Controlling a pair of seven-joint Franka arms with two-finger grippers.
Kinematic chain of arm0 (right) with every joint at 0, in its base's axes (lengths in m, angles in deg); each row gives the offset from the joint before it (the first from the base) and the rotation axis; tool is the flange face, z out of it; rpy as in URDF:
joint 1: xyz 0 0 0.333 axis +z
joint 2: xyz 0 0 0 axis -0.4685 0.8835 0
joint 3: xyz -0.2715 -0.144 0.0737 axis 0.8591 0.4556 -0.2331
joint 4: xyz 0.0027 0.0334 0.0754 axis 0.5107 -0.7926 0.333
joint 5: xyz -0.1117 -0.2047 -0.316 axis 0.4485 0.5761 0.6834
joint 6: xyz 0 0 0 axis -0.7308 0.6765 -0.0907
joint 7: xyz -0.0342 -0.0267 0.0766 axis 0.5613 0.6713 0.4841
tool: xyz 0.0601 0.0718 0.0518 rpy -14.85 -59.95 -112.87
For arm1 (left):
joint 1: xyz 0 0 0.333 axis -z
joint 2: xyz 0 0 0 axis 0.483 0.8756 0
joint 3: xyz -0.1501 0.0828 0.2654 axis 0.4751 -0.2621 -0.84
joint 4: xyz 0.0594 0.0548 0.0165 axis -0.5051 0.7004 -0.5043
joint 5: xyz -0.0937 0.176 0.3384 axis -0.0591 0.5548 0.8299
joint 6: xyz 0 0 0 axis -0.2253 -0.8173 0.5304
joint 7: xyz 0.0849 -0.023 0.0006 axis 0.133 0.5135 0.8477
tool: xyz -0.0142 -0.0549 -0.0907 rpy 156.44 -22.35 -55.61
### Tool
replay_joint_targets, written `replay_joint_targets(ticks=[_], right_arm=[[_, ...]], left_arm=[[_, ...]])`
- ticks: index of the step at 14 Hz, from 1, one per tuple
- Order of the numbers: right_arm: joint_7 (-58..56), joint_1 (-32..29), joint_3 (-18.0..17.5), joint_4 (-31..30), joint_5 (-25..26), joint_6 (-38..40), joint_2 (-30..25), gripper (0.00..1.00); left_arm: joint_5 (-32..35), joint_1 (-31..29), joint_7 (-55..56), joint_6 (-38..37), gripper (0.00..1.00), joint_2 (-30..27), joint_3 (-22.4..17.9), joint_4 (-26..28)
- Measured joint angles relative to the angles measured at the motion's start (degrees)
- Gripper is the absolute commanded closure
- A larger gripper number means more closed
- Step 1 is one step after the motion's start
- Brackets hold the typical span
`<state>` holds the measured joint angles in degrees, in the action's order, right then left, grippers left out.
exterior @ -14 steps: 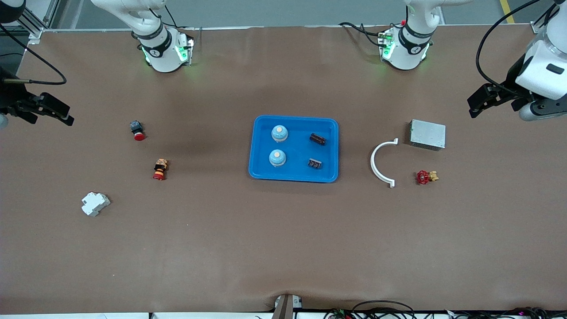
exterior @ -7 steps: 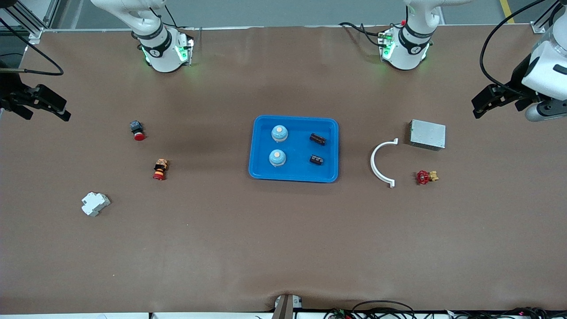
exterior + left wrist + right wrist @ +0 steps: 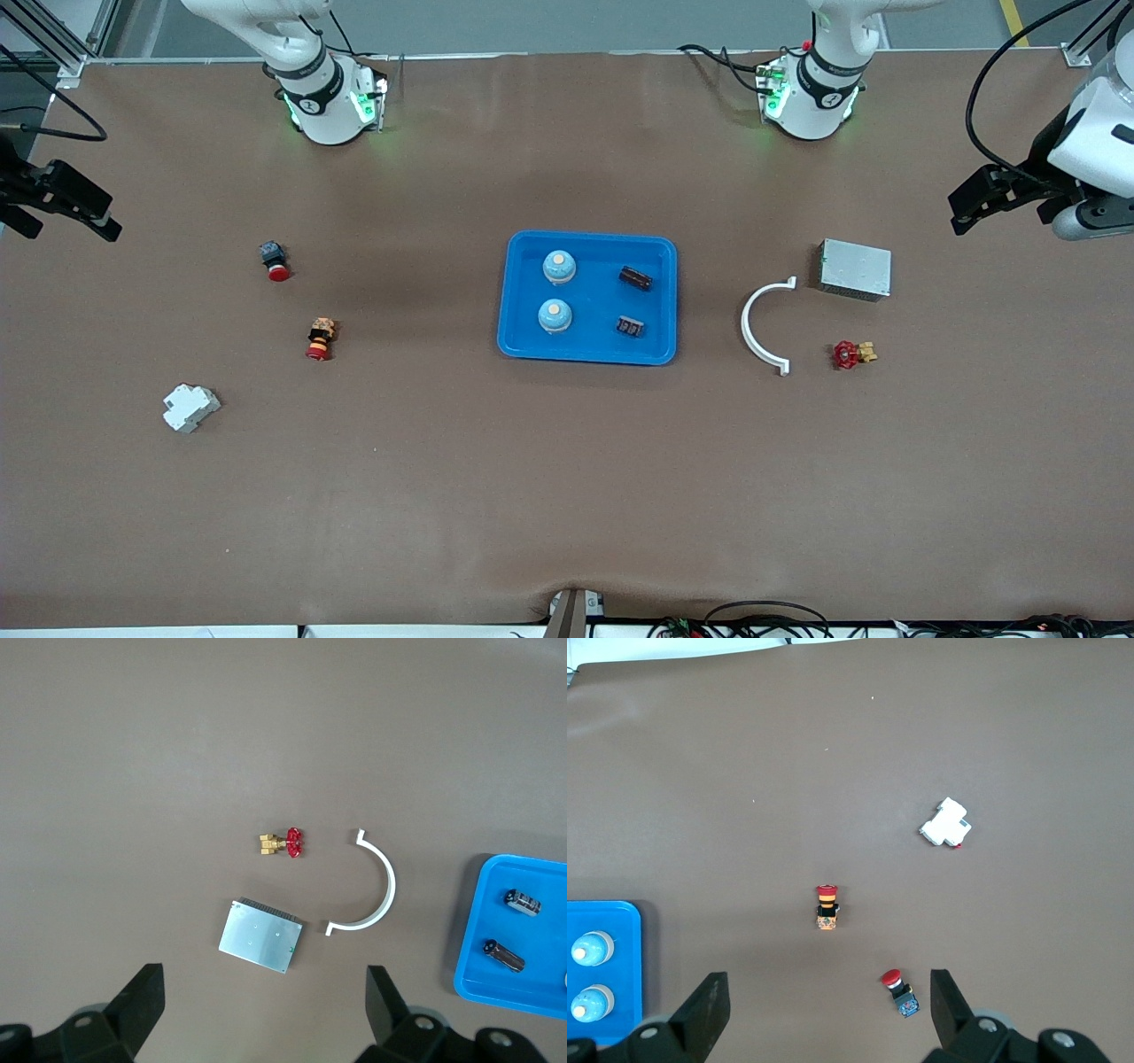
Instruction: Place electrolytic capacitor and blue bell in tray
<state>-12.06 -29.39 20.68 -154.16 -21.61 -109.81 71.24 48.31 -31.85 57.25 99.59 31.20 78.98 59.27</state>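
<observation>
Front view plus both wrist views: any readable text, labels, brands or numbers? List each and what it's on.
None readable.
Capacitors in the tray: pale sleeve markings, too small to read.
Arm bases: a round dark mark on each, not legible.
Grey box, white block, push buttons, bells: no text visible.
</observation>
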Motion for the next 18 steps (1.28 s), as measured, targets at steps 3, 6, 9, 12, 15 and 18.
replay_joint_targets(ticks=[3,6,9,12,15,18], right_arm=[[0.0,0.0,0.0,0.9,0.0,-0.2,0.9,0.0],[0.0,0.0,0.0,1.5,0.0,-0.2,1.3,0.0],[0.0,0.0,0.0,1.5,0.0,-0.2,1.3,0.0],[-0.2,0.0,0.0,1.5,1.4,-0.1,1.8,0.0],[-0.4,0.6,-0.1,1.5,3.4,0.1,2.8,0.0],[-0.4,0.9,0.0,1.5,3.8,0.4,3.7,0.0]], left_arm=[[0.0,0.0,-0.4,0.0,0.0,0.0,0.0,-0.1],[0.0,0.0,-0.6,-1.1,0.0,0.0,0.0,-0.1],[-0.9,0.0,-1.3,-3.1,0.0,0.0,0.0,-0.1],[-2.1,0.0,-1.4,-4.8,0.0,-0.3,0.0,-0.1],[-2.9,0.0,-1.5,-5.2,0.0,-1.3,0.0,-0.1],[-4.2,-0.6,-1.5,-5.2,0.0,-1.7,0.0,0.3]])
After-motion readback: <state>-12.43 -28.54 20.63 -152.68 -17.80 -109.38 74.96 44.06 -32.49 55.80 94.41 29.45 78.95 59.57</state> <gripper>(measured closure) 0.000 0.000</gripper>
